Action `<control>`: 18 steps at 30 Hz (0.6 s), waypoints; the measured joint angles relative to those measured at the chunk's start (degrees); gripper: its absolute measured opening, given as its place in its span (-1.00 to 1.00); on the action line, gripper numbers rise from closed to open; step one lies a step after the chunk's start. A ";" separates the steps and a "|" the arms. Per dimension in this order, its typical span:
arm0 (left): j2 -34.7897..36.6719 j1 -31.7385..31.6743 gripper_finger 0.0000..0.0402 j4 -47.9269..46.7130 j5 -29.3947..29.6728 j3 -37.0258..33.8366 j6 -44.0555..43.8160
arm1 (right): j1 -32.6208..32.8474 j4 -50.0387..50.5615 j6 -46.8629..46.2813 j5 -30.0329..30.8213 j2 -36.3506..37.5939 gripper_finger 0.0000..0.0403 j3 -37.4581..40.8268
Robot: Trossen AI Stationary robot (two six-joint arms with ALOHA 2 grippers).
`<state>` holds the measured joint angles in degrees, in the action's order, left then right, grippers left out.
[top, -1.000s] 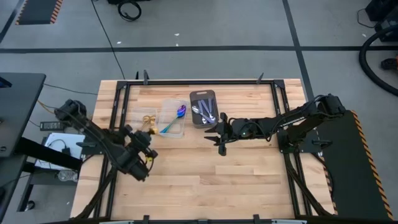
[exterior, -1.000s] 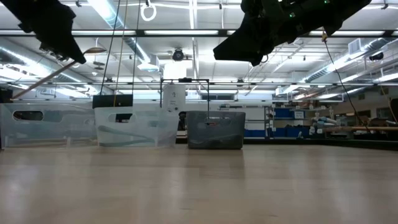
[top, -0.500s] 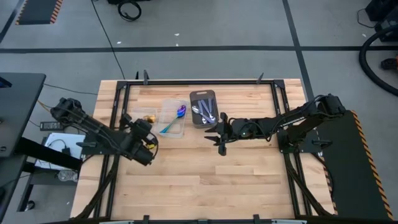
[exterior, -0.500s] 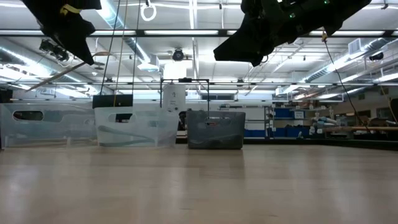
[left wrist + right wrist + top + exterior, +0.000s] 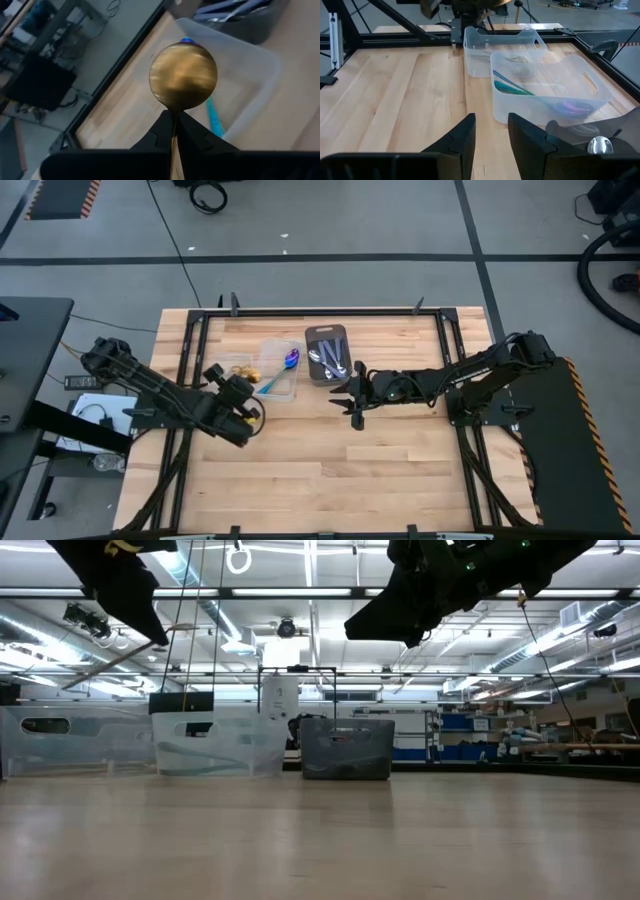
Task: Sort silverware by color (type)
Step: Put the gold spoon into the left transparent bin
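Your left gripper [image 5: 174,131] is clenched on a gold spoon [image 5: 183,76]; the thin handle runs down between the 2 dark fingers and the round bowl stands out past the tips. From above, that gripper [image 5: 250,412] hangs above the table [image 5: 330,450], just off the near edge of the 2 clear bins. In the low view the left arm [image 5: 110,575] sits high, well clear of the wood.

The bin nearer the left arm [image 5: 235,372] has something gold showing in it [image 5: 240,367]; how many pieces, you cannot tell. The bin next to it [image 5: 278,370] holds rainbow spoons [image 5: 282,370], and the right wrist view shows a purple-blue bowl [image 5: 572,106] and a teal handle [image 5: 512,86] lying inside that bin [image 5: 547,92]. Beside it, touching or nearly so, is the dark tray [image 5: 328,356] with silver spoons [image 5: 332,360] in it. All 3 containers stand in a row toward the far side of the table.

Your right gripper [image 5: 352,402] hovers just at the tray's near end, reaching in from the right. Its 2 fingers [image 5: 462,137] stand apart with bare wood showing between them, so it is released and holds nothing. In the low view the right arm [image 5: 450,585] also hangs high above the table.
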<state>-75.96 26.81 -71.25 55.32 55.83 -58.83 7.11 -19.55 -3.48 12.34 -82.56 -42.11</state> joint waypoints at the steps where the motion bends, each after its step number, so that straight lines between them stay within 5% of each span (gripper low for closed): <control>1: 0.00 -0.22 -0.92 1.04 0.01 0.00 1.17 | 0.00 -0.03 0.01 0.00 0.00 -0.38 0.00; 9: 0.00 -7.25 -0.92 -0.66 0.23 -0.02 6.43 | 0.07 -0.07 0.00 -0.02 0.00 -0.38 0.00; 18: 0.00 -19.78 -0.92 2.82 -1.53 -0.02 22.73 | 0.07 -0.04 0.01 -0.03 0.00 -0.38 0.00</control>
<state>-75.96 7.03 -68.43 53.80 55.81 -36.09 7.18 -19.59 -3.46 12.31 -82.56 -42.11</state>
